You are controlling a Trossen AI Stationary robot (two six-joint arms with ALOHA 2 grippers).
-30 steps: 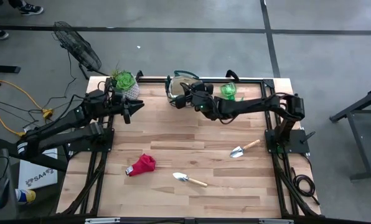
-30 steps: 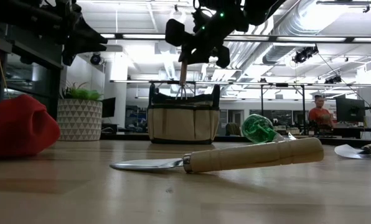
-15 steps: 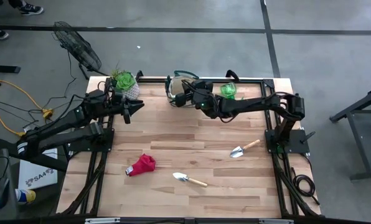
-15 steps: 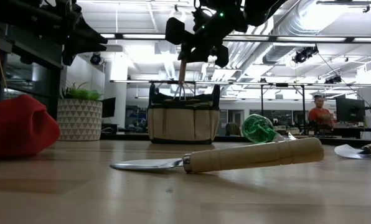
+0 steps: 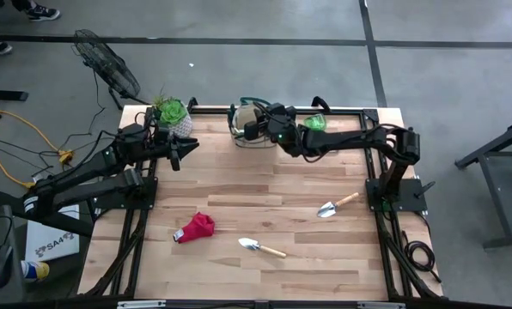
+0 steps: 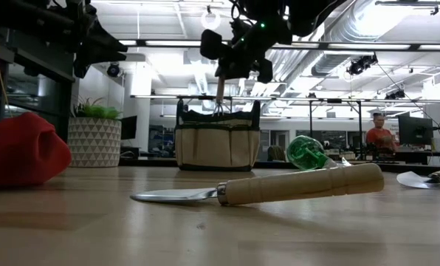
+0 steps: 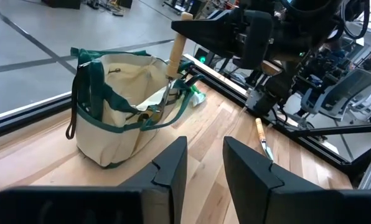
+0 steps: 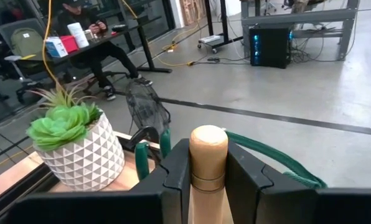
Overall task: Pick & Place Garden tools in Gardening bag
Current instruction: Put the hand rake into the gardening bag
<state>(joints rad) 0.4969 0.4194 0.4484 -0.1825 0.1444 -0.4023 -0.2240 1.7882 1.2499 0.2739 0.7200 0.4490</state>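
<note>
The right claw hangs directly over the gardening bag, pinching the pale wooden handle of a small hand rake held upright, tines down, so that the tool can go straight into the bag's open mouth. In the low view the tines sit about level with the bag's rim, so the drop looks to be nearly ready but not yet made; lowering a little more before letting go would keep the tool from tipping out over the green trim. The right wrist view shows the handle's rounded end between the two fingers, which press on it from both sides. The left claw waits just off the bag's side nearest the white plant pot, its fingers spread a little apart and empty; from there it watches the bag without crowding the opening. The bag stands at the far edge of the worktop, between the plant pot and a translucent green piece that lies just beside it on the other side. Still out on the worktop, well apart from the bag toward the near edge, are two trowels and a red cloth piece. A person sits far behind the bag in the room.
</note>
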